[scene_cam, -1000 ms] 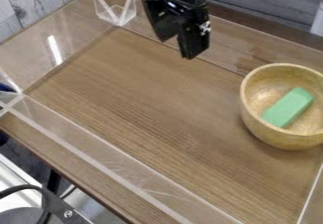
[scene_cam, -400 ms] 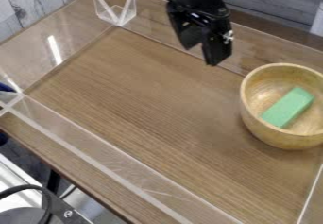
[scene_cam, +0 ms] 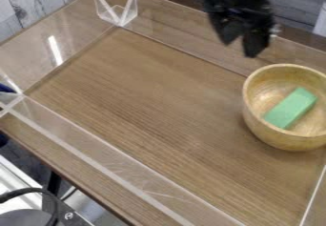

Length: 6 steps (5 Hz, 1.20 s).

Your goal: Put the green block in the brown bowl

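Mint-green block [scene_cam: 292,108] lies inside tan wooden bowl [scene_cam: 257,89], at right of wooden surface [scene_cam: 140,96]. Black claw [scene_cam: 242,44] hangs behind bowl, apart from block, holding nothing; how far open, cannot tell.

- A brown wooden tabletop [scene_cam: 140,106] with visible grain, spread across most of the view.
- A clear shiny plastic edge running slantwise over the wood in the lower left.
- A clear, pointed plastic piece [scene_cam: 116,8] near the top left.
- Grey weathered boards [scene_cam: 36,3] in the upper left corner.
- Black cables [scene_cam: 29,190] curving at the lower left, beside the table's edge.
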{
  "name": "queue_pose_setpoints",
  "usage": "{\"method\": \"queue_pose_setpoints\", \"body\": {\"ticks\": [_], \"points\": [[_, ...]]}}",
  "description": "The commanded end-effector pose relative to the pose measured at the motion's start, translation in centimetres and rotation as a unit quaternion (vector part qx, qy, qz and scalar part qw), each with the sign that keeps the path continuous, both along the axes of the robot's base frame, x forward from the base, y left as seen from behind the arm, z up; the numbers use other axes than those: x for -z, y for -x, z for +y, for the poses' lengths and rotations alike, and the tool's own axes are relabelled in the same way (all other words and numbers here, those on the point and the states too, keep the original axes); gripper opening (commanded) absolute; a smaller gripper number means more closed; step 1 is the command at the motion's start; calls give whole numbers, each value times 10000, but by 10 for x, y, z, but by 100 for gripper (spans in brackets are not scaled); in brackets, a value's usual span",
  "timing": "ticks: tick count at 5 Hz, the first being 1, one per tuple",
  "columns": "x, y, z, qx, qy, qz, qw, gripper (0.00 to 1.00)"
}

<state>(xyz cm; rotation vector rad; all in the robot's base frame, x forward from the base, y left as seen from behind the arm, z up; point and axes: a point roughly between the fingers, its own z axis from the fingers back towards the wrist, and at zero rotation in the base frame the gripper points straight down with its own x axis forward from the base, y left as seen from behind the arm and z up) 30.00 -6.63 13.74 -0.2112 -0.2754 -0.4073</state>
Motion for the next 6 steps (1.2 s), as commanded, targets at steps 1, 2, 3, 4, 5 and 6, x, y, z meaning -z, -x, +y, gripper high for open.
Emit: {"method": "queue_pose_setpoints", "body": {"ticks": [1, 2, 3, 4, 5, 6], "points": [[-10, -24, -12, 191, -2, -279, 9994, 0], [-1, -27, -15, 350, 6, -184, 9992, 0], [8, -32, -26, 443, 63, 25, 9990, 0], [17, -37, -37, 547, 111, 199, 9982, 0], [22, -38, -51, 878, 66, 252, 9958, 0], [26, -37, -60, 1146, 46, 310, 9929, 0]]}}
